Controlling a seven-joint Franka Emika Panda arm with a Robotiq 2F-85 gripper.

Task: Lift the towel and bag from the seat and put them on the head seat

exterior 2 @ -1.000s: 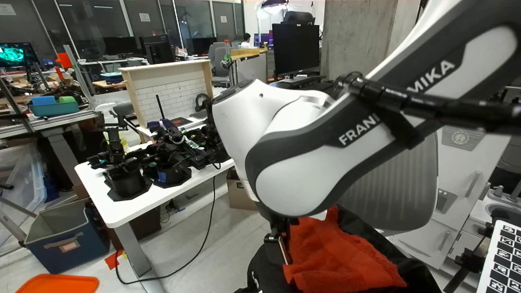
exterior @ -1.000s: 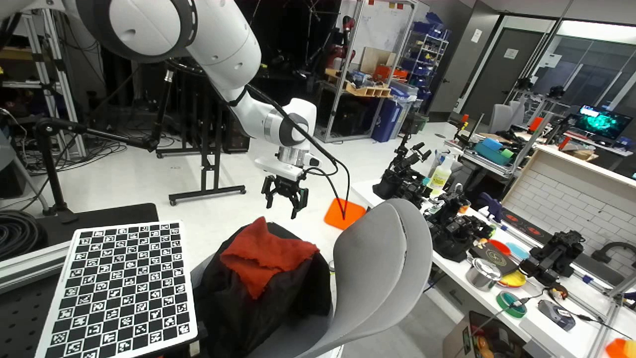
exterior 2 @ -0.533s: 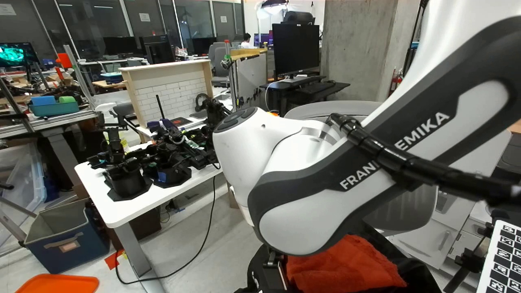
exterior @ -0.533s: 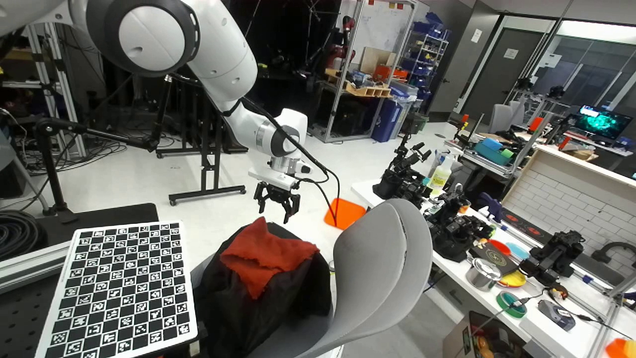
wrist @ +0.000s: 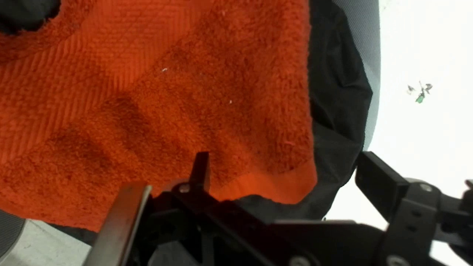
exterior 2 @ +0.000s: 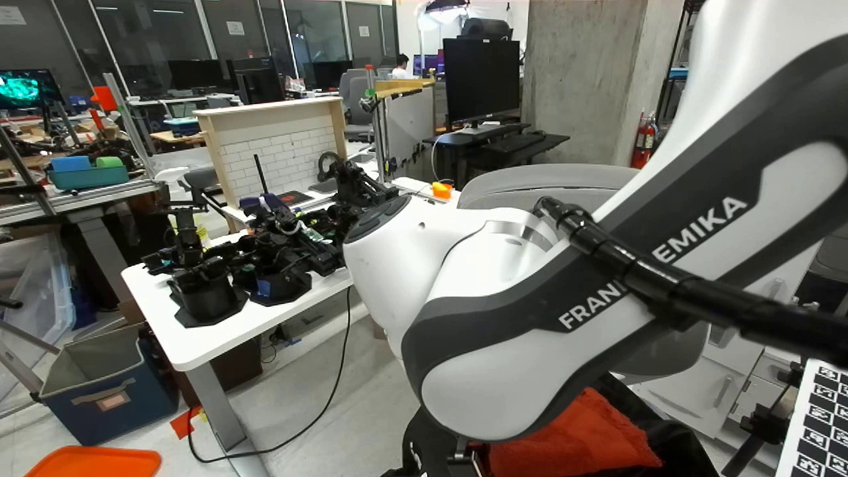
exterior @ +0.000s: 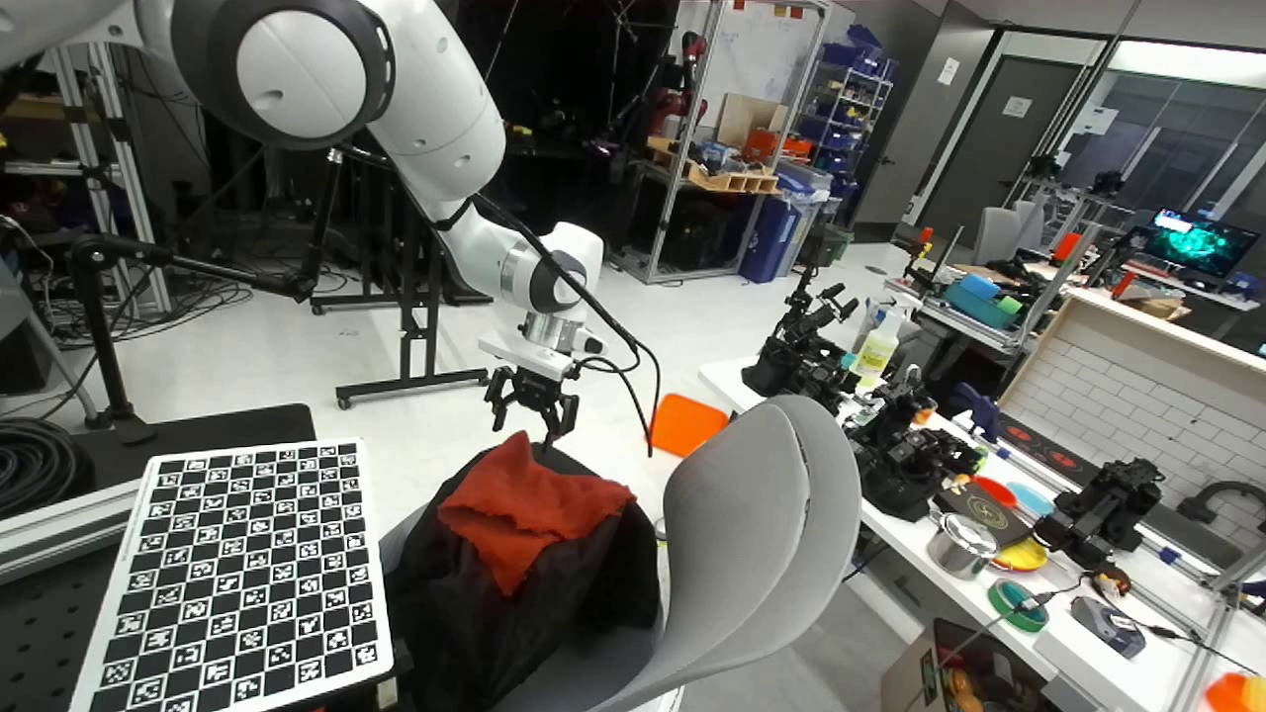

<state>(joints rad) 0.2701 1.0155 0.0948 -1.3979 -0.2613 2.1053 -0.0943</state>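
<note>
While the end effector [exterior: 524, 435] hangs near the far edge of the towel [exterior: 539, 499] in an exterior view, its fingers [wrist: 382, 181] stand wide apart; whether either touches the towel cannot be told. The towel lies draped over the black bag [exterior: 460, 623] on the seat [exterior: 593, 667] of the grey chair [exterior: 737, 554], the bag hiding much of that seat, whose near part is cut off. To the right rises the head seat [exterior: 767, 430]. In an exterior view the white arm [exterior 2: 483, 377] hides part of the towel, most of the grey chair and nearly all of the end effector, and the checkerboard panel [exterior 2: 818, 424] is cut off at the right. In the wrist view the towel runs out of sight at the left and far edges, and parts of the end effector blur.
</note>
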